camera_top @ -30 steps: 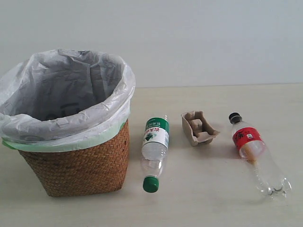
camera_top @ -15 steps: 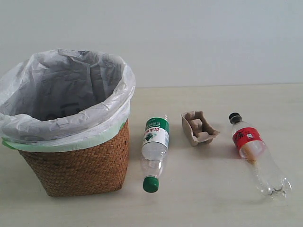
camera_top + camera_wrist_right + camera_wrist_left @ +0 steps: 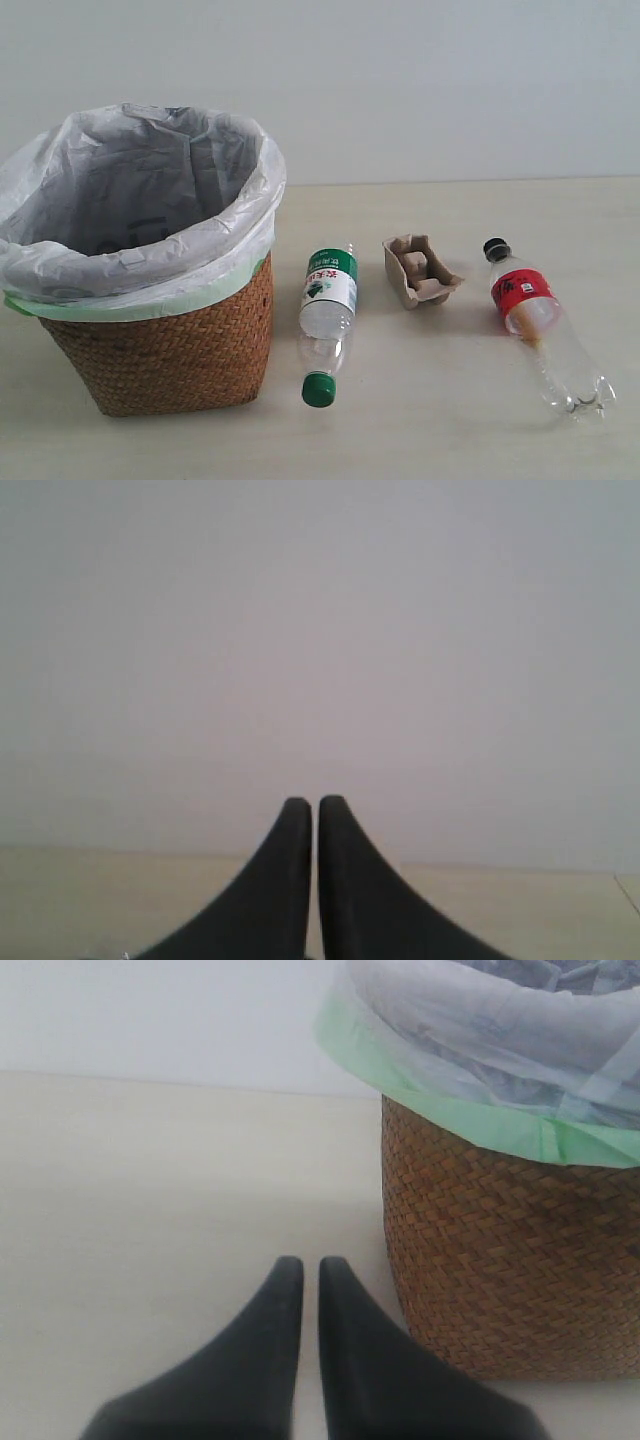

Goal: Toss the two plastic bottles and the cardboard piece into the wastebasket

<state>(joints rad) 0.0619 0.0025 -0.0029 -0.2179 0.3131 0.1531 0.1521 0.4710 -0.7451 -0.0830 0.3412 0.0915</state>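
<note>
The wicker wastebasket (image 3: pixel 170 350) stands at the table's (image 3: pixel 440 430) left, lined with a translucent bag (image 3: pixel 130 200) edged pale green. At the far right lies the longer bottle (image 3: pixel 545 325), black cap toward the wall, its red label's black writing too small to read. Just beside the basket lies the shorter bottle (image 3: pixel 327 315), green cap toward me; its green-white label's print is illegible. Between the 2 bottles sits the cardboard piece (image 3: pixel 420 270), touching neither. The left gripper (image 3: pixel 311 1270), by the basket's base, and the right gripper (image 3: pixel 315 805), facing the bare wall, each have fingers pressed together, holding nothing.
</note>
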